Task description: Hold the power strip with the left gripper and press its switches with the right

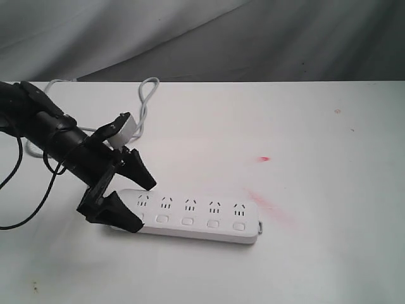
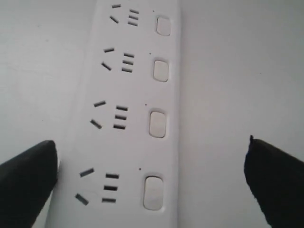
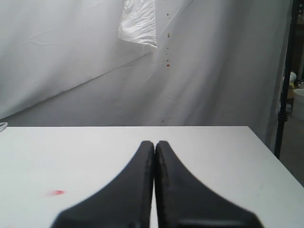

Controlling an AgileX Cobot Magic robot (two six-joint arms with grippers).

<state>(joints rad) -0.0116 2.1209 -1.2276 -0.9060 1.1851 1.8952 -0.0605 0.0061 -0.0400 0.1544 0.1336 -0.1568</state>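
White and long, the power strip (image 1: 196, 218) is lying flat on the white counter (image 1: 316, 126). The left pincer (image 1: 145, 206) is hanging over one end of it with its two black fingers (image 1: 126, 218) spread wide. That end of the strip is sitting between the fingers, and the rest of the strip is stretching away from the pincer. In the left wrist view, one finger is sitting just beside the strip's edge on the socket side, and the other finger is staying apart from the edge on the button side, so the pincer is not squeezing anything. The switches (image 1: 188, 221) are running in a row along the strip, leading away from the pincer. A thin grey cord (image 1: 147, 101) is looping on the counter behind the left arm. A small red mark (image 1: 264, 158) is showing on the counter, well apart from the left pincer. The right pincer (image 3: 154, 144) is pressing its two black fingers tight together, holding nothing, up above the counter and facing a grey cloth (image 3: 213, 71).
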